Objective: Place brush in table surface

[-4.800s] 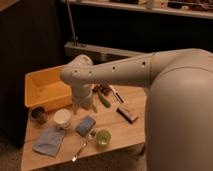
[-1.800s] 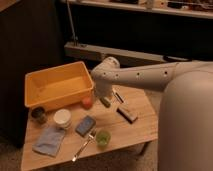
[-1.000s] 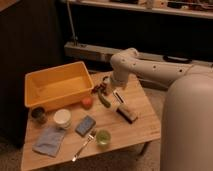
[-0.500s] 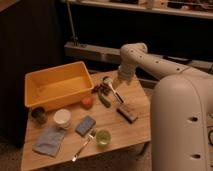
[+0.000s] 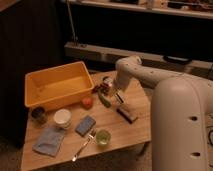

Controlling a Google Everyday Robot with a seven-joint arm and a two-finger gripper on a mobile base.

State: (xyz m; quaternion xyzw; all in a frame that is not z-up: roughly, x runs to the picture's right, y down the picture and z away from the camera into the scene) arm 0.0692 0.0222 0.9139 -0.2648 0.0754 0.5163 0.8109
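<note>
The brush (image 5: 119,97), a slim stick with a whitish handle and a dark end, lies on the wooden table surface (image 5: 135,132) just behind the dark block. My gripper (image 5: 114,88) hangs at the end of the white arm (image 5: 131,70), right above the brush near the table's back edge. I cannot tell whether it touches the brush.
A yellow tub (image 5: 57,90) stands at the back left. Near the brush are a dark block (image 5: 126,113), a green item (image 5: 103,99), an orange fruit (image 5: 87,102) and a can (image 5: 106,81). Toward the front lie a blue sponge (image 5: 85,125), white bowl (image 5: 62,118), green cup (image 5: 103,137), fork (image 5: 82,146) and blue cloth (image 5: 49,140).
The arm has swung from over the tub and table's left side to the right and back. The gripper now sits by the brush at the table's rear. The table's objects have not moved.
</note>
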